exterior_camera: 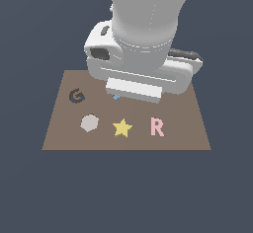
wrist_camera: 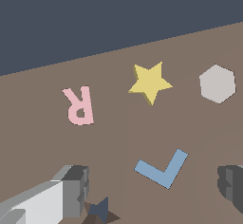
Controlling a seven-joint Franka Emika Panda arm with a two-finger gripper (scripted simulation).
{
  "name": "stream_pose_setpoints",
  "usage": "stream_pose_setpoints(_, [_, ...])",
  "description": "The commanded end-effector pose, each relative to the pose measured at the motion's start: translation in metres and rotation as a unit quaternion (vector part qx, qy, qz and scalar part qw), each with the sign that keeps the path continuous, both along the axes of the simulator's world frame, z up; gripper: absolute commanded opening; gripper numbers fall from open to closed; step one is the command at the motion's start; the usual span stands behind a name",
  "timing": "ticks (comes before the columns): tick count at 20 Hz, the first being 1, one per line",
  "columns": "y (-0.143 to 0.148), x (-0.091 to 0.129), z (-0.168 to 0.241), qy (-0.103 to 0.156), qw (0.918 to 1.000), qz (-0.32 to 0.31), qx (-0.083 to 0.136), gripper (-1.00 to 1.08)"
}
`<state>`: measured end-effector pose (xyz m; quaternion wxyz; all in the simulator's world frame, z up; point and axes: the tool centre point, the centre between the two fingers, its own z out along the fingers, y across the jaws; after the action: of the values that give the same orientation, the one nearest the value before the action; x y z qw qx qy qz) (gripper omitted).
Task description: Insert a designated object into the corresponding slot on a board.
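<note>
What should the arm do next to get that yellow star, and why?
Probably shift the open gripper toward the star and lower over it. The star lies loose on the board between the hexagon and the R, while the fingers hang nearer the blue chevron.

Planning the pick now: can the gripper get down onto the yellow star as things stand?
Probably yes. The yellow star lies flat on the board, apart from the grey hexagon and pink R, nothing on top. The gripper is open, near the blue chevron.
</note>
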<state>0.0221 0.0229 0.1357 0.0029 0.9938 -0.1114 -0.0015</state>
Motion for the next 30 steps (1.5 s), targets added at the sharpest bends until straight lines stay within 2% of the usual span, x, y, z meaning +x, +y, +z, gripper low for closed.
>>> stream_pose_setpoints(1, [0.0,0.007,-0.008,0.0,0.9993,-0.037,0.0,1.0])
stream_pose_setpoints(4, [-0.001,0.017,-0.019,-0.001,0.9959,-0.091,0.0,1.0])
stream_pose_setpoints(7, [-0.004,0.028,-0.031,-0.001,0.9886,-0.151,0.0,1.0])
stream_pose_setpoints(16, [-0.017,0.055,-0.063,-0.002,0.954,-0.3,0.001,1.0])
stream_pose_setpoints(24, [-0.029,0.067,-0.08,-0.003,0.9252,-0.379,0.001,1.0])
stream_pose_setpoints(30, [-0.033,0.071,-0.086,-0.003,0.9136,-0.407,0.002,1.0])
